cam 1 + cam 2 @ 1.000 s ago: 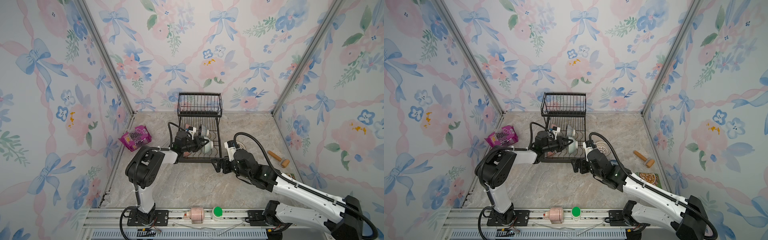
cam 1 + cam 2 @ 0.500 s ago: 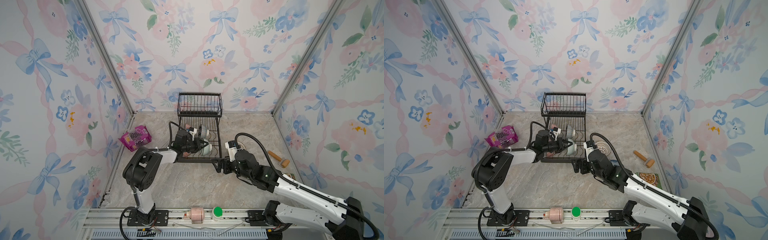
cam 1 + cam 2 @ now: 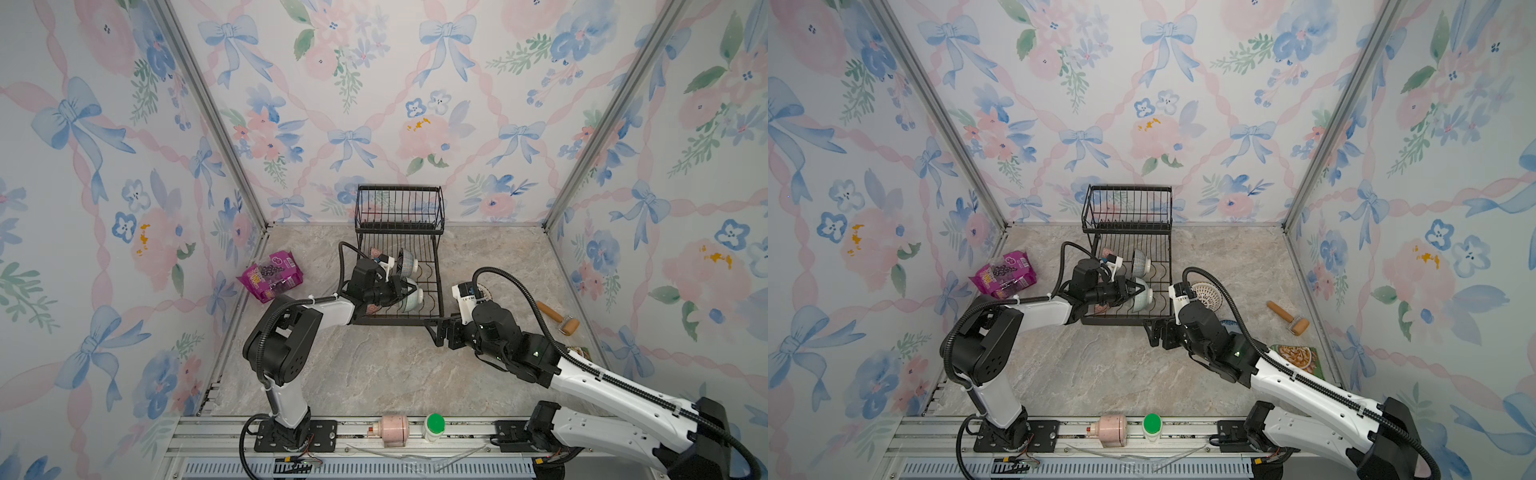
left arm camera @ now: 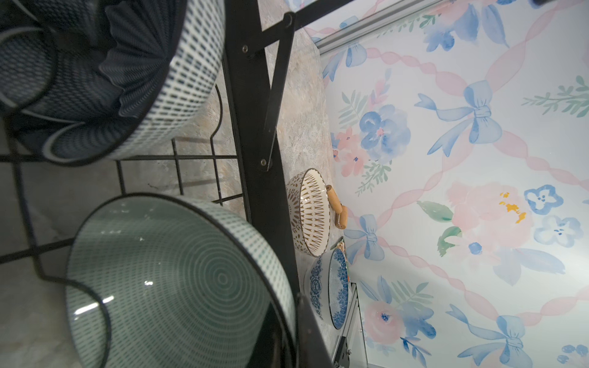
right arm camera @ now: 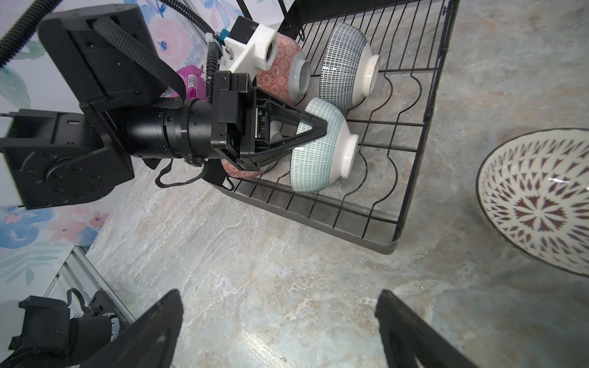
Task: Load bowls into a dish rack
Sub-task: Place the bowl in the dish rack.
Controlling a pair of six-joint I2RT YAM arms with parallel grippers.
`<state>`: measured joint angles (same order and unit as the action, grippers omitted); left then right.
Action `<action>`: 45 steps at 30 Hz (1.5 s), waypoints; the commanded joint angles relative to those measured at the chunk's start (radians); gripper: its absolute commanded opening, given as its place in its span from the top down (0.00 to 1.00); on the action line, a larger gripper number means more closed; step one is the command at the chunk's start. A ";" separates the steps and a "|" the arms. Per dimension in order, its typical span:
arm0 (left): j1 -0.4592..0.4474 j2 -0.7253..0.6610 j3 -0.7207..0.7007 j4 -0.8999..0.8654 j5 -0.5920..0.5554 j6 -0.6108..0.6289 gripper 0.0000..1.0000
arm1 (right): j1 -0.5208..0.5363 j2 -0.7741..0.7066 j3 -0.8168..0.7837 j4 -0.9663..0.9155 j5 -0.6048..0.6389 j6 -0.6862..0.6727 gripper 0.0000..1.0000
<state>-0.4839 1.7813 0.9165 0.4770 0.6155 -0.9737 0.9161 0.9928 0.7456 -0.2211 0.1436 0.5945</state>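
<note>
The black dish rack (image 3: 439, 266) stands at the back of the table. My left gripper (image 3: 405, 289) reaches into its lower slotted tier and is shut on the rim of a pale mint green bowl (image 5: 318, 153), which stands on edge between the wavy dividers. Behind it stand a dark blue petal bowl (image 5: 347, 60) and a pink-red bowl (image 5: 283, 63). Another pink-red bowl (image 5: 236, 169) peeks out under the left gripper. A white bowl (image 5: 538, 204) with a red-brown petal pattern and a blue floral bowl (image 4: 331, 286) sit on the table right of the rack. My right gripper (image 5: 279, 293) hangs open over bare table by the rack's front right corner.
A purple snack bag (image 3: 272, 276) lies left of the rack. A wooden roller (image 3: 557, 318) and a flat food packet (image 3: 1296, 357) lie at the right. A pink bottle (image 3: 392, 430) and a green-capped jar (image 3: 434, 424) rest on the front rail.
The left arm's elbow has sunk a little toward the front while its gripper stayed on the mint bowl in the rack. The right arm has barely moved.
</note>
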 commanded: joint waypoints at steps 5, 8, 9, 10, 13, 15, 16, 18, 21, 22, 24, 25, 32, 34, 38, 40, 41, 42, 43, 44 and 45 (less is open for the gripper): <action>-0.004 -0.063 0.023 -0.136 -0.058 0.087 0.86 | 0.024 -0.018 -0.008 -0.011 0.024 0.009 0.04; -0.003 -0.073 0.022 -0.146 -0.066 0.095 0.85 | 0.033 -0.022 -0.008 -0.011 0.030 0.010 0.04; -0.004 -0.076 0.021 -0.146 -0.066 0.095 0.85 | 0.035 -0.023 -0.007 -0.012 0.032 0.011 0.04; -0.005 -0.080 0.021 -0.146 -0.066 0.096 0.84 | 0.039 -0.024 -0.007 -0.015 0.036 0.011 0.04; -0.005 -0.088 0.021 -0.146 -0.071 0.100 0.83 | 0.047 -0.027 -0.002 -0.021 0.047 0.011 0.04; -0.005 -0.092 0.021 -0.149 -0.072 0.102 0.83 | 0.054 -0.032 -0.003 -0.026 0.055 0.011 0.04; -0.005 -0.095 0.022 -0.150 -0.072 0.104 0.82 | 0.057 -0.035 -0.002 -0.029 0.059 0.013 0.04; -0.004 -0.098 0.022 -0.157 -0.076 0.108 0.82 | 0.063 -0.039 -0.003 -0.033 0.067 0.014 0.04; -0.004 -0.112 0.022 -0.175 -0.087 0.121 0.82 | 0.071 -0.048 -0.004 -0.040 0.078 0.016 0.04; -0.005 -0.115 0.022 -0.184 -0.092 0.126 0.81 | 0.074 -0.050 -0.005 -0.041 0.081 0.018 0.04; -0.004 -0.122 0.022 -0.199 -0.099 0.131 0.81 | 0.078 -0.052 -0.005 -0.042 0.084 0.019 0.04; -0.002 -0.125 0.022 -0.205 -0.101 0.135 0.81 | 0.078 -0.052 -0.005 -0.043 0.085 0.019 0.04; -0.002 -0.155 0.023 -0.246 -0.117 0.160 0.81 | 0.097 -0.054 -0.003 -0.044 0.101 0.022 0.04; -0.003 -0.165 0.022 -0.254 -0.118 0.164 0.81 | 0.103 -0.056 -0.004 -0.043 0.106 0.023 0.04; -0.001 -0.185 0.021 -0.275 -0.129 0.175 0.81 | 0.112 -0.056 -0.002 -0.043 0.111 0.024 0.04; -0.001 -0.194 0.019 -0.284 -0.131 0.181 0.81 | 0.116 -0.055 -0.002 -0.043 0.113 0.024 0.04; -0.002 -0.200 0.016 -0.285 -0.132 0.182 0.80 | 0.118 -0.054 -0.002 -0.043 0.112 0.024 0.04; -0.001 -0.204 0.015 -0.289 -0.134 0.184 0.80 | 0.117 -0.055 -0.002 -0.041 0.111 0.024 0.04; -0.001 -0.210 0.014 -0.295 -0.138 0.187 0.80 | 0.119 -0.057 -0.002 -0.042 0.108 0.024 0.04; 0.000 -0.215 0.012 -0.299 -0.141 0.189 0.80 | 0.121 -0.056 0.000 -0.044 0.108 0.024 0.04; 0.000 -0.222 0.010 -0.302 -0.143 0.191 0.80 | 0.123 -0.058 0.000 -0.046 0.109 0.024 0.04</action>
<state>-0.4847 1.6043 0.9222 0.1879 0.4778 -0.8108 1.0241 0.9485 0.7456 -0.2390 0.2379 0.6102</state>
